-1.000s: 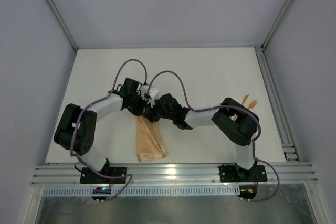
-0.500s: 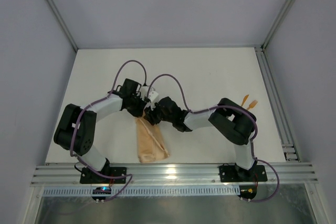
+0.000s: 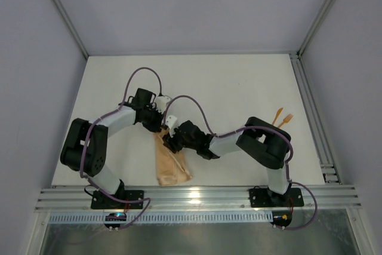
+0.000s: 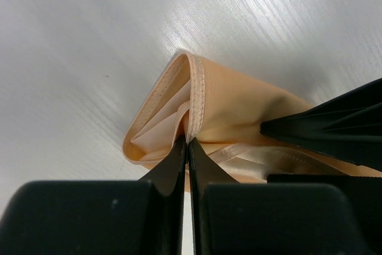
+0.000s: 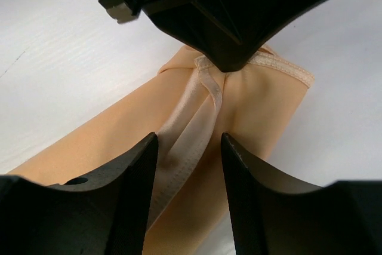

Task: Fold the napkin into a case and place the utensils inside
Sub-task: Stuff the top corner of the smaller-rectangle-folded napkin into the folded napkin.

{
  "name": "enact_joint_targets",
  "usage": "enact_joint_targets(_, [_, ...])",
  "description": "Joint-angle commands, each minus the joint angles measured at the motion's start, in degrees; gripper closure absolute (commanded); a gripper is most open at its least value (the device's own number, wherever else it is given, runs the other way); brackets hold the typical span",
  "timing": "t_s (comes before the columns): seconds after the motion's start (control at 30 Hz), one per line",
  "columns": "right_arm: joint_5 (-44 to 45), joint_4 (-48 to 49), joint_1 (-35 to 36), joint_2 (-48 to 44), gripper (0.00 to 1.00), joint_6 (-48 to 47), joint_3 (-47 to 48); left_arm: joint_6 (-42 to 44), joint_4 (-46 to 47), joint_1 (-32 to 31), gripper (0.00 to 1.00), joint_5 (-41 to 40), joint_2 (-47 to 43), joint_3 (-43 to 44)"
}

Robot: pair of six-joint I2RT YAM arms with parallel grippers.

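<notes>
Peach napkin (image 4: pixel 239 106) hem inside left hand (image 4: pixel 188 141)

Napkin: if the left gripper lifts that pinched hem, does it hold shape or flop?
Probably floppy: the napkin curls in soft loops at the hem pinched by the left gripper. Likely slippery, given its sheen, so layers may slide. Folds look loose; lifting could undo them.

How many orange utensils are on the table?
2. One utensil and a second utensil lie side by side near the table's right edge, behind the right arm, which may hide more.
</notes>
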Motion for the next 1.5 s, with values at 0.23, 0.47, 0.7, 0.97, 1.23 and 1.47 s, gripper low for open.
enact_joint_targets(0.23, [9.83, -6.36, 2.39, 2.02, 0.47, -5.04, 7.04, -0.45, -0.04, 0.24, 1.00, 2.99, -1.91, 1.08])
enact_joint_targets(0.47, [10.27, -8.56, 3.00, 5.01, 0.57, -5.48, 7.92, -0.28, -0.75, 0.33, 0.94, 3.26, -2.44, 1.60])
enact_joint_targets(0.7, [11.77, -6.63, 3.00, 5.54, 0.82, -2.59, 5.72, 2.62, -7.68, 1.64, 0.54, 3.69, -6.39, 4.59])
enact_joint_targets(0.97, [9.75, -1.72, 1.69, 4.49, 0.86, 0.05, 2.91, 6.40, -13.93, 5.43, 0.57, 3.60, -14.65, 4.60])
enact_joint_targets(1.23, [4.47, 4.09, -1.83, 4.31, 0.89, 5.24, -0.43, 16.92, -0.26, 4.56, 0.65, 0.45, -15.72, -6.73])
enact_joint_targets(1.47, [1.58, 4.09, -1.83, 3.79, 0.90, 5.94, -0.26, 19.86, 13.47, -1.34, 0.56, -2.90, -15.10, -12.19])
